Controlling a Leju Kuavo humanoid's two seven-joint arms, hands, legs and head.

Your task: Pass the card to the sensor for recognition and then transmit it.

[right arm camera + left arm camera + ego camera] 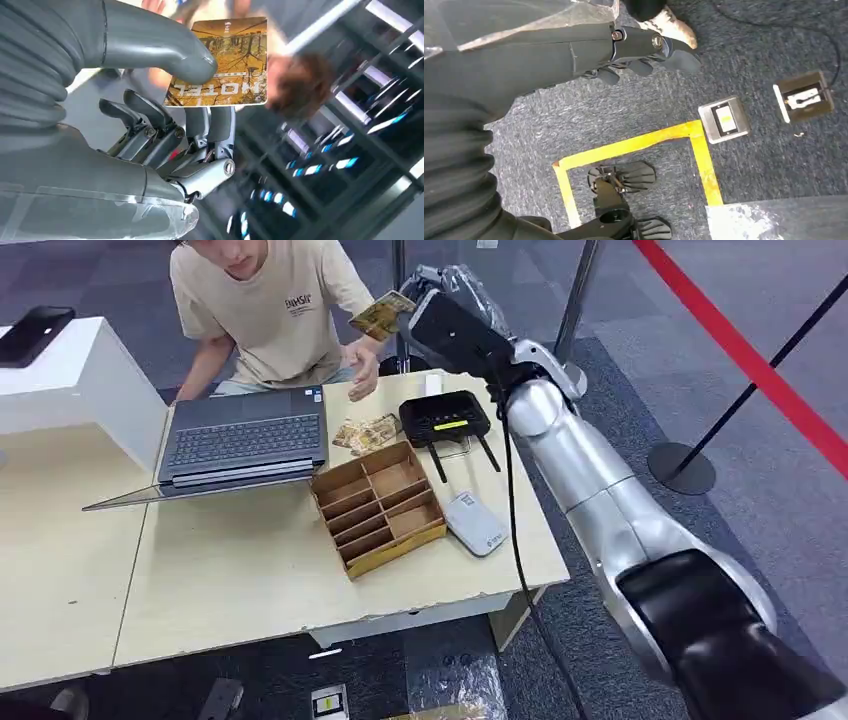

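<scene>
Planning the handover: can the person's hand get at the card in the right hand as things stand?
Probably yes. The right hand holds the card raised toward the person, most of the card juts free of the thumb, and the person's hand is just below with nothing between.

Light: even, bright indoor light; soft shadows under the pale wooden table (250, 580).
Blur: right wrist background smeared, possibly motion.

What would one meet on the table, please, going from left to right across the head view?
White box → laptop → wooden divided tray → black sensor unit with antennas. The loose cards and the white device by the tray overlap these in the order, so they are left out.
</scene>
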